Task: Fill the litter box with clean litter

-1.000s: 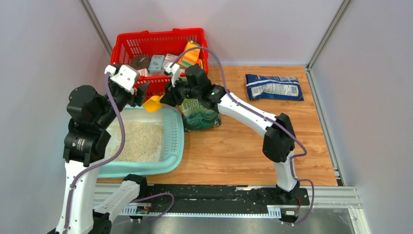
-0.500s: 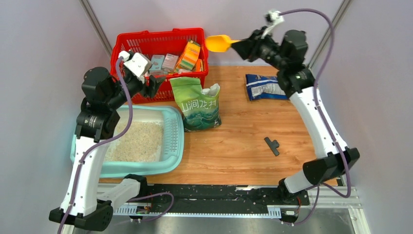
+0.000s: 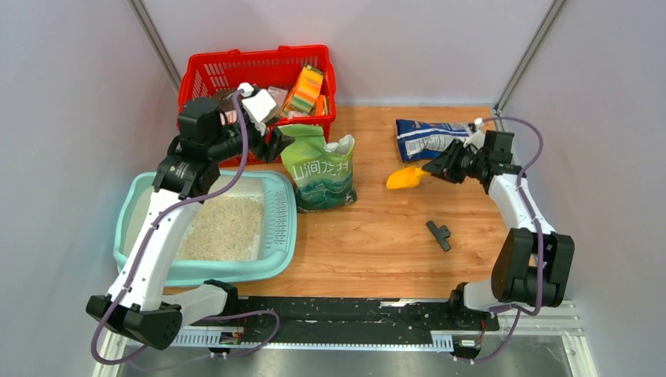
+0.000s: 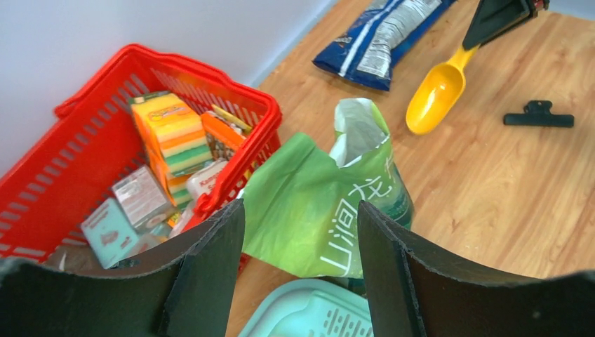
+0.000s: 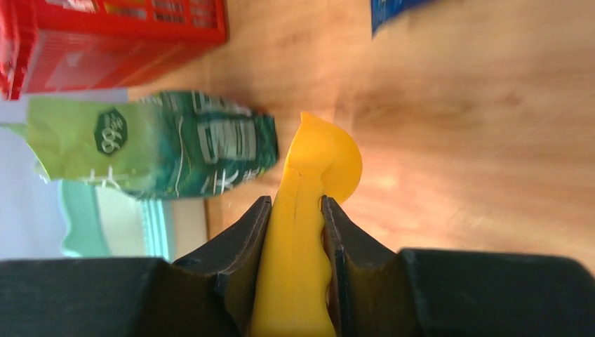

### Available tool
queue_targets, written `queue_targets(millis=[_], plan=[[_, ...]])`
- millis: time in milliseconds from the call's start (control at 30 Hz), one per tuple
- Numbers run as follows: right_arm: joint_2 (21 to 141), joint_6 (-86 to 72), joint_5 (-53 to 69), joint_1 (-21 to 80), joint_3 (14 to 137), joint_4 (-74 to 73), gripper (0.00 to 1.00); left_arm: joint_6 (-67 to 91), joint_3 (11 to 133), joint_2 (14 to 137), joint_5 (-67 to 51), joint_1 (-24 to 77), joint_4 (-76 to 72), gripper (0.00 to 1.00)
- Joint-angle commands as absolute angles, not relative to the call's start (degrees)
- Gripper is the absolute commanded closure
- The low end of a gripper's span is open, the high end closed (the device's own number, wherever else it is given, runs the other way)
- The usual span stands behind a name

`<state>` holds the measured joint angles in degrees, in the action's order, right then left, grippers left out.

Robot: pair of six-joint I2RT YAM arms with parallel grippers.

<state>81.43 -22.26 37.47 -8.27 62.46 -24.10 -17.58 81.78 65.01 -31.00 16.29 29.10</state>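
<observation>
Down at the left near side of the worktop (image 3: 377,236) sits the litter box (image 3: 279,236), a pale teal tray with its slotted ledge along the right; the clean litter (image 3: 224,228) lies inside as a loose beige-white bed over the white floor, partly hidden by the left arm. Behind it, against the back wall, a red basket (image 3: 206,75) holds a pack of striped sponges (image 4: 172,133) standing on end and several small boxes (image 4: 140,196). A green bag (image 3: 320,177) stands upright just beside the tray's far right corner, its top crumpled open. The left gripper (image 4: 300,207) hangs above the gap between basket and bag, jaws wide and holding nothing. The right gripper (image 5: 295,203) is clamped on the handle of a yellow scoop (image 3: 407,177), whose bowl is low over the bare wood between the green bag and a blue packet (image 3: 428,140) lying flat. A black clip (image 3: 440,234) lies alone nearer the front. The worktop is wood-grained, walled by plain pale panels with metal corner posts.
</observation>
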Motion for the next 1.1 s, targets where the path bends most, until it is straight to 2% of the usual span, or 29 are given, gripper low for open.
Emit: queue_targets(millis=[0,167,267,333,367,433,467,533,567,633,667,800,867,1067], plan=[[78.84,-32.75,48.87,-9.14,54.51,-14.35,0.91,-20.3,84.55,66.53,-32.26,18.81,29.88,0.32],[83.31,-26.73,46.14,-12.21,51.68,-13.71,0.88,-20.74,84.81,66.97,-32.17,20.65,30.85,0.32],[87.62,-19.7,43.43,-15.55,54.92,-17.48,0.86,-20.92,84.73,67.06,-32.08,20.92,31.2,0.32],[91.03,-15.85,43.68,-17.92,58.26,-20.47,0.81,-21.01,84.55,67.06,-31.99,21.0,31.11,0.32],[91.92,-14.43,43.94,-18.54,59.23,-21.44,0.68,-21.01,84.55,67.15,-32.08,21.09,31.2,0.32],[94.9,-10.31,45.17,-20.38,63.09,-25.38,0.53,-21.09,84.29,67.24,-31.99,21.18,31.11,0.32],[95.7,-8.54,44.91,-20.91,64.76,-27.14,0.39,-21.09,84.29,67.32,-32.08,21.18,31.11,0.32],[96.68,-5.03,40.2,-22.23,69.84,-31.63,0.27,-21.09,84.37,67.5,-32.17,21.36,31.03,0.32],[97.03,-2.4,38.69,-22.67,71.61,-32.68,0.16,-21.09,84.2,67.59,-32.34,21.36,31.03,0.32],[97.29,-0.88,35.79,-23.38,75.3,-34.45,0.08,-21.09,83.94,67.67,-32.52,21.53,30.94,0.32],[96.69,-0.79,34.73,-23.38,75.84,-34.54,0.0,-21.18,83.76,67.85,-32.52,21.53,30.94,0.32],[92.04,-2.81,32.35,-21.46,76.46,-31.82,0.0,-21.97,83.32,68.03,-32.08,21.53,31.11,0.32],[89.57,-2.29,27.08,-19.35,76.12,-31.21,0.0,-23.98,83.5,67.94,-30.86,21.53,31.9,0.32],[82.97,-4.65,30.31,-5.82,77.16,-30.93,0.0,-31.62,83.32,68.38,-23.14,21.62,34.1,0.32]])
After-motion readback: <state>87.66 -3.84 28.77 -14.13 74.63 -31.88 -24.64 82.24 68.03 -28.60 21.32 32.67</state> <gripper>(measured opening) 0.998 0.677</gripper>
